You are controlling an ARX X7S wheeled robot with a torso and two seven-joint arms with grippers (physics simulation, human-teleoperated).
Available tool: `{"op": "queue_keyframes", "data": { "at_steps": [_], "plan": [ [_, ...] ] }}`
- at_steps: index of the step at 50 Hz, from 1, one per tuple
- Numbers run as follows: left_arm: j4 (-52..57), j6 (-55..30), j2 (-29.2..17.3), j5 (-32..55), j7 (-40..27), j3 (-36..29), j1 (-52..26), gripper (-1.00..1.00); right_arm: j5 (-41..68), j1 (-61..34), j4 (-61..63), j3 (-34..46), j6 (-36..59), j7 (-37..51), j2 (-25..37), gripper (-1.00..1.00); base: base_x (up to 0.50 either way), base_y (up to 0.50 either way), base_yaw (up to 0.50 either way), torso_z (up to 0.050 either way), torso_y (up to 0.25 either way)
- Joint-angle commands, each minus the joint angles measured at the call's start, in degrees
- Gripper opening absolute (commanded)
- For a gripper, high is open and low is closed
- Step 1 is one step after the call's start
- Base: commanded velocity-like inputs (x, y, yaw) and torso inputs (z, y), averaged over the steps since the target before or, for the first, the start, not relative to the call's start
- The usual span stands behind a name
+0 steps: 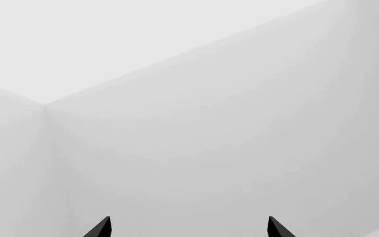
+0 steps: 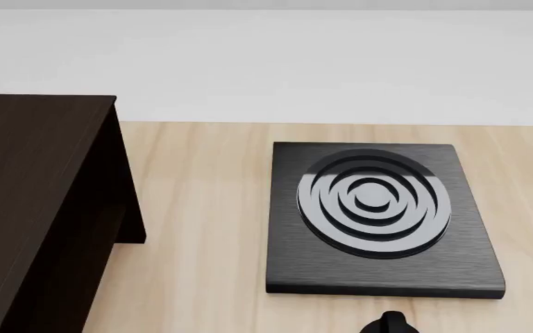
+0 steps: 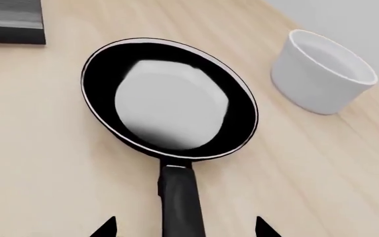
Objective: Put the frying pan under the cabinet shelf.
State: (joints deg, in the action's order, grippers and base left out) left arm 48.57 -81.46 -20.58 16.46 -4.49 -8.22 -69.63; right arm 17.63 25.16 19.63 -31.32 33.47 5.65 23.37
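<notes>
Two black fingertips of the right claw (image 3: 186, 229) stood spread wide at the bottom edge of the right wrist view, either side of the frying pan's handle, gripping nothing. The frying pan (image 3: 168, 96) lay flat on the wooden counter (image 3: 38, 163), near a white bowl (image 3: 322, 71). The left claw (image 1: 188, 228) gaped open against pale walls. The cabinet shelf (image 2: 35, 208) filled the head view's left, the black hob (image 2: 377, 218) centre-right.
</notes>
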Motion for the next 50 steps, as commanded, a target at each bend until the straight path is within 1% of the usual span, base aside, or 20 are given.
{"op": "queue_keyframes", "data": {
  "at_steps": [1, 11, 24, 34, 50],
  "plan": [
    [0.3, -0.6, 0.2, 0.4, -0.4, -0.2, -0.3, 1.00, -0.6, -1.0, -3.9, 0.7, -1.4, -0.7, 0.5, 1.00, 0.00, 0.00, 0.00, 0.000, 0.000],
    [0.0, 0.3, 0.1, 0.4, -0.9, -1.2, 0.0, 1.00, -1.5, -2.9, -7.9, 3.0, -2.1, -1.2, 0.9, 1.00, 0.00, 0.00, 0.00, 0.000, 0.000],
    [-0.2, 0.6, 0.4, 0.7, -1.2, -1.4, -0.5, 1.00, -1.7, -5.1, -11.7, 3.3, -2.4, -1.5, 2.0, 1.00, 0.00, 0.00, 0.00, 0.000, 0.000],
    [0.9, -2.6, 1.2, 1.7, -1.2, -1.7, -4.4, 1.00, -1.6, -6.8, -13.3, 3.3, -1.7, -1.6, 3.1, 1.00, 0.00, 0.00, 0.00, 0.000, 0.000],
    [2.8, -5.1, 2.2, 3.0, -1.7, -1.7, -6.0, 1.00, -2.2, -10.3, -21.7, 5.8, -4.8, -3.3, 3.0, 1.00, 0.00, 0.00, 0.00, 0.000, 0.000]
  ]
}}
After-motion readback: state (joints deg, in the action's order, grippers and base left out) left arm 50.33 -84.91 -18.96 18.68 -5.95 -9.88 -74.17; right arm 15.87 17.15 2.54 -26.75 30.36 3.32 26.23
